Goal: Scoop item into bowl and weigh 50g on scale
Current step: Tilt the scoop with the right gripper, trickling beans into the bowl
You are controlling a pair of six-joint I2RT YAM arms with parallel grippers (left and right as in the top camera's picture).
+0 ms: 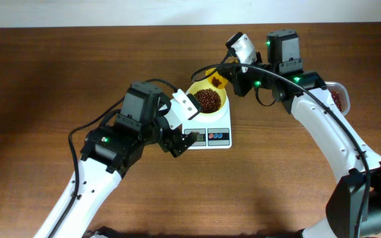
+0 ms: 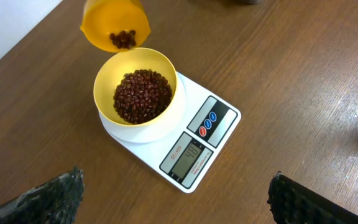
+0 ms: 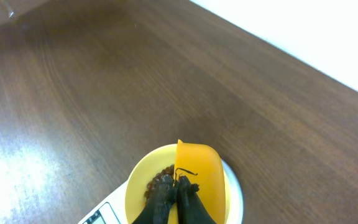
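On the desk, near the middle of its far edge, the scale carries the bowl. The right hand is closed on the scoop, tilted at the bowl's rim over the beans; tip slowly, few beans at a time. The left hand hangs wide, empty. The left wrist view shows the display, digits unclear.

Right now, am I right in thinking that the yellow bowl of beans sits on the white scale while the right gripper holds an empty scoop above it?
Not quite: the scoop is not empty. The left wrist view shows a few beans in it. The rest holds: the bowl of beans sits on the scale, and the right gripper holds the scoop above it.
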